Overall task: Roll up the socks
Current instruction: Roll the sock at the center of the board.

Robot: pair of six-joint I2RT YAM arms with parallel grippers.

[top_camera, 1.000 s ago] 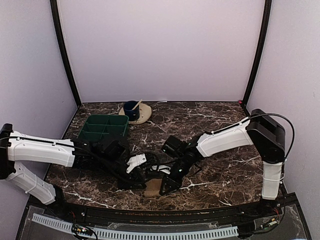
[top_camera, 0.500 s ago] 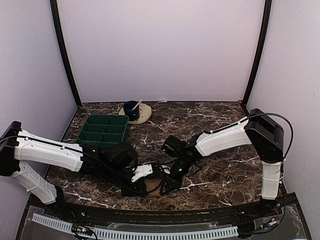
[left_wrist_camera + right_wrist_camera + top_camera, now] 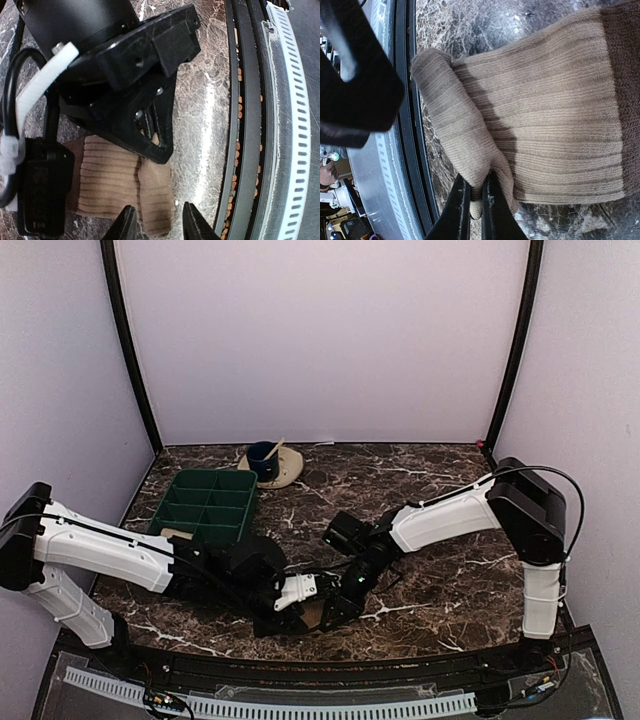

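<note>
Socks [image 3: 555, 100] lie partly rolled, the roll pinched in the right claw [image 3: 476, 192]; left claw [image 3: 160, 214] spread astride its end.

The socks [image 3: 545, 115] are ribbed matt knit; the counter [image 3: 485, 20] glossy veined stone; my right claw [image 3: 476, 189] smooth black plastic.

— What sort of place is this?
— A robot test cell in a lab, not a home. Plain lilac panels [image 3: 320, 340] close off the left, right and far sides, joined by black posts [image 3: 130, 350].
— And the marble?
— Only a marble-patterned tabletop [image 3: 440, 570]. A white-and-black left arm [image 3: 100, 545] and right arm [image 3: 450, 520] stand at its near edge, with a white slotted strip [image 3: 300, 706] nearer still.
— Anything domestic?
— A few loose things: a green compartment tray [image 3: 212, 474] at the far left, a blue cup [image 3: 263, 455] on a saucer [image 3: 290, 468] by the far panel, and a tan sock [image 3: 545, 100] near.
</note>
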